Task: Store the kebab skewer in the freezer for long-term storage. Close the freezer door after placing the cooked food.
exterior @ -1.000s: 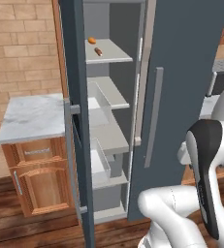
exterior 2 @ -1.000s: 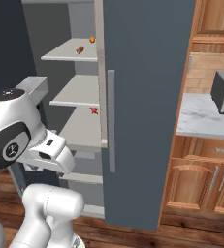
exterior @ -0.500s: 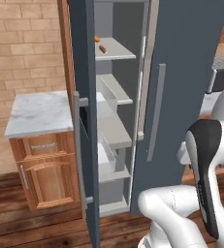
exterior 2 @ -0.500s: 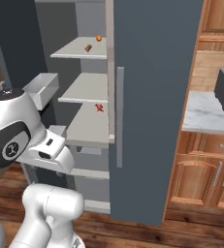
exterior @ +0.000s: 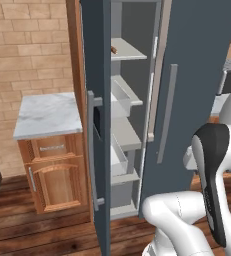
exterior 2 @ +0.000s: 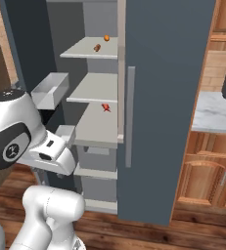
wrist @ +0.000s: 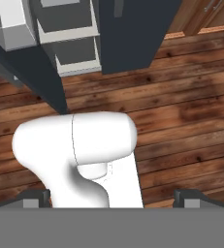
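Observation:
The kebab skewer (exterior: pixel 114 50) (exterior 2: pixel 97 47) lies on the top shelf of the freezer (exterior 2: pixel 97 124), a small reddish-brown piece near the shelf's middle. The freezer door (exterior: pixel 95 125) stands wide open, seen edge-on in the left base view, with its silver handle and black panel facing me. In the right base view its inner side (exterior 2: pixel 24 44) carries a white bin (exterior 2: pixel 50 90). My gripper (wrist: pixel 111 196) points down at the wooden floor, low and in front of the freezer, far from the skewer. It is open, with one fingertip (wrist: pixel 33 196) at each lower corner and nothing between them.
A small orange ball (exterior 2: pixel 106 37) sits behind the skewer, and a red item (exterior 2: pixel 105 107) lies on a lower shelf. The plain grey right door (exterior: pixel 187 80) is closed. A marble-topped wooden cabinet (exterior: pixel 47 115) stands left of the open door. More wooden cabinets (exterior 2: pixel 212 171) stand to the right.
Both base views have shifted, so the base has moved: the freezer now looks slightly farther away and sits further right in frame. The skewer stays on its shelf and the gripper stays open.

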Motion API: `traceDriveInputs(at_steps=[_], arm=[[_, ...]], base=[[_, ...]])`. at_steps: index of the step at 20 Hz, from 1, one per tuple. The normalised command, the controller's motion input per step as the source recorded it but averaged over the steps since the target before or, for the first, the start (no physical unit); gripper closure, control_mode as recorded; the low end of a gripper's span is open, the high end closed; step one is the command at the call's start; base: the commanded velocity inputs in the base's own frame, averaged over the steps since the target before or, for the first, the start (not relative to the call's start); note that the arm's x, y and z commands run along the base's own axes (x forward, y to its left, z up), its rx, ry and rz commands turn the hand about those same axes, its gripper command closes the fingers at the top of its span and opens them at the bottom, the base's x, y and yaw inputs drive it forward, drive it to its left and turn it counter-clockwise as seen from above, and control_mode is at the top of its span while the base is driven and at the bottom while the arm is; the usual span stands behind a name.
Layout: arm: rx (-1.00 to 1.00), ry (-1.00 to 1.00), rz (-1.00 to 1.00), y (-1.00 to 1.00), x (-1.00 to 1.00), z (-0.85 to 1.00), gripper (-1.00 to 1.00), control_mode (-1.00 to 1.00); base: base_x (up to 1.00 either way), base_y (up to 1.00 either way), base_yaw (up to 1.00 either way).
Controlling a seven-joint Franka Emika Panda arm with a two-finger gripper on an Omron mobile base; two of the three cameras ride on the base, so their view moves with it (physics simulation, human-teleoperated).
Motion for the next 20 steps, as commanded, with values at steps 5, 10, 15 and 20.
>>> traceDriveInputs(at_steps=[5,10,15,20], arm=[[0.0,0.0,0.0,0.0,0.0,0.0,-1.0,1.0],[0.0,0.0,0.0,0.0,0.0,0.0,-1.0,1.0],[0.0,-0.01,0.0,0.01,0.0,0.0,-1.0,-1.0],[-0.07,-0.16,-0.1,0.5,0.27,0.0,-1.0,-1.0]], base=[[0.0,0.32,0.0],[0.0,0.05,0.0],[0.0,0.0,0.0],[0.0,0.0,0.0]])
